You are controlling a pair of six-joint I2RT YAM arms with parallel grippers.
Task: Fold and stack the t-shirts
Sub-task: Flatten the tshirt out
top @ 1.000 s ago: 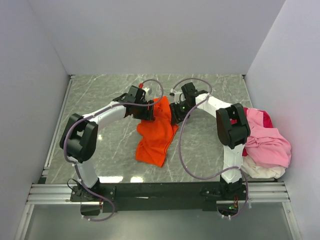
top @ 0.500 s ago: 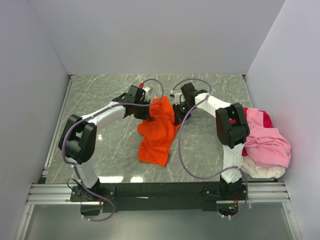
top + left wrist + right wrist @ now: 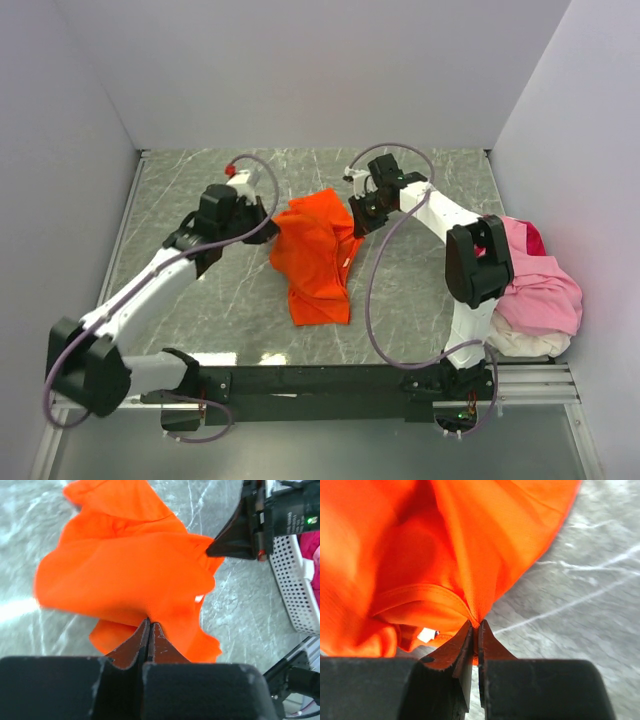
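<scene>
Centre frame, the orange t-shirt [image 3: 315, 255] is plain bright orange with 1 small white tag [image 3: 426, 635]. The table [image 3: 200, 190] is grey-green marble, white-veined. At the right edge: a light pink t-shirt [image 3: 540, 285], a magenta-red t-shirt [image 3: 533, 238] and a white t-shirt [image 3: 515, 342].

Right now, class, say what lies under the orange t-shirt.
Only the grey marbled table shows around the orange t-shirt, whose sides the left gripper and right gripper pinch. Anything directly beneath the cloth is covered and cannot be seen.
</scene>
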